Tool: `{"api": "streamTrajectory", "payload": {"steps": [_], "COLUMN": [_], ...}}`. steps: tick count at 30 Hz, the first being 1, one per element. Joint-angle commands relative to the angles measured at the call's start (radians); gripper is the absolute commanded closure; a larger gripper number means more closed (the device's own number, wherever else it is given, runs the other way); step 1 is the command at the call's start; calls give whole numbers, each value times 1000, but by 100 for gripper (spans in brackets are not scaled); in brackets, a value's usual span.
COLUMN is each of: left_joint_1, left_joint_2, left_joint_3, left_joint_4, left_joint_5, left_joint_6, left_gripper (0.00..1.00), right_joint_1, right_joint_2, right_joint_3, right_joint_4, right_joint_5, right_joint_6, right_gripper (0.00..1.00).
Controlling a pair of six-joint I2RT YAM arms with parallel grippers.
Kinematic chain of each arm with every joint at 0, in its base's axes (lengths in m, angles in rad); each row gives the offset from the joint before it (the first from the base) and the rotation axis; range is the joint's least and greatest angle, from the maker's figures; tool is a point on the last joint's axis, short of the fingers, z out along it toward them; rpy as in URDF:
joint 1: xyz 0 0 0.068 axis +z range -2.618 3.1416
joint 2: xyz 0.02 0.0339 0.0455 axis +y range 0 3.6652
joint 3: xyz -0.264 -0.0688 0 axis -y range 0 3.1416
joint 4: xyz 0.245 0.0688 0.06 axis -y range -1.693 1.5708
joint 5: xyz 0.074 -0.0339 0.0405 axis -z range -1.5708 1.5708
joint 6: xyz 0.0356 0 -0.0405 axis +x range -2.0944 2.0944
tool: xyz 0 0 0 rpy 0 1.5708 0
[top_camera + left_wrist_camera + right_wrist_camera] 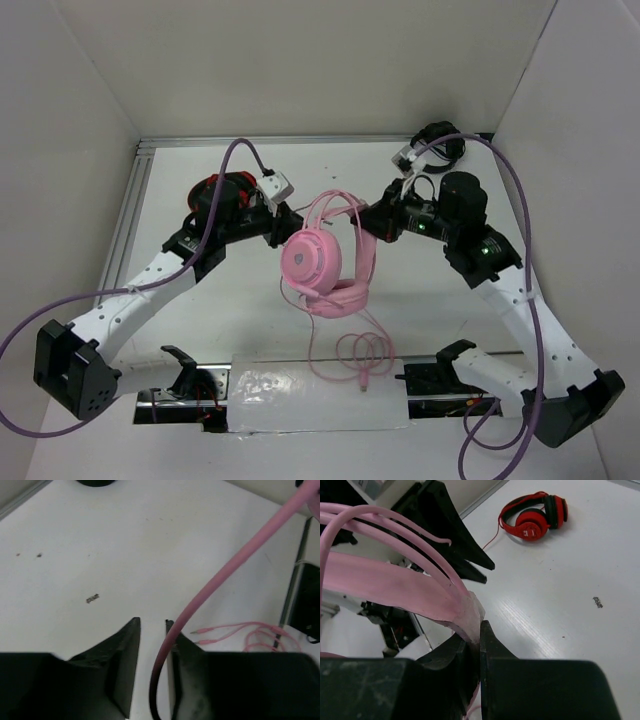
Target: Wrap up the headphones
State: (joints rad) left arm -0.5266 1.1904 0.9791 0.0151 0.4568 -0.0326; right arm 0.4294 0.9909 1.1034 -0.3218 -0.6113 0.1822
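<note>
Clearly the large pale-pink over-ear headphones [322,258] are off the white desk [250,325], hanging in mid-air between the two arms with their round padded cups low and the double headband [395,587] uppermost. The right jaws are closed on one side of that headband, pinching its pale end piece. The left jaws stand apart, with the thin pink cable running loosely through the gap against one finger, so they steady it rather than clamp it.

From the cups, the long thin pink cable [358,352] drops to the desk and lies there in loose loops near the front edge, its plugs free. By my reading the lift is done and the wrapping has begun: the cable already passes over the headband.

Smaller red-and-black headphones [534,519] lie on the desk under the left arm, and black headphones [440,140] sit at the far right.
</note>
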Motion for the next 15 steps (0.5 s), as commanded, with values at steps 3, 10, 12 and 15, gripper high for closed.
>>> {"api": "streamTrajectory", "payload": {"steps": [3, 10, 12, 15], "left_joint_1": [2, -44, -68, -102], "left_joint_2": [-17, 18, 34, 40], "left_joint_3": [-48, -144, -155, -161], "left_joint_4": [141, 259, 279, 263], "left_joint_5": [210, 284, 258, 203], "left_joint_6": [-102, -176, -188, -197], "left_gripper": [48, 36, 40, 65], "right_joint_1": [3, -1, -1, -1], "right_joint_2": [-92, -63, -42, -26], "right_joint_3": [65, 168, 197, 259], "right_joint_4": [27, -52, -69, -143], "right_joint_5": [191, 383, 401, 491], "right_joint_6": [272, 356, 361, 344], "right_gripper": [100, 100, 100, 100]}}
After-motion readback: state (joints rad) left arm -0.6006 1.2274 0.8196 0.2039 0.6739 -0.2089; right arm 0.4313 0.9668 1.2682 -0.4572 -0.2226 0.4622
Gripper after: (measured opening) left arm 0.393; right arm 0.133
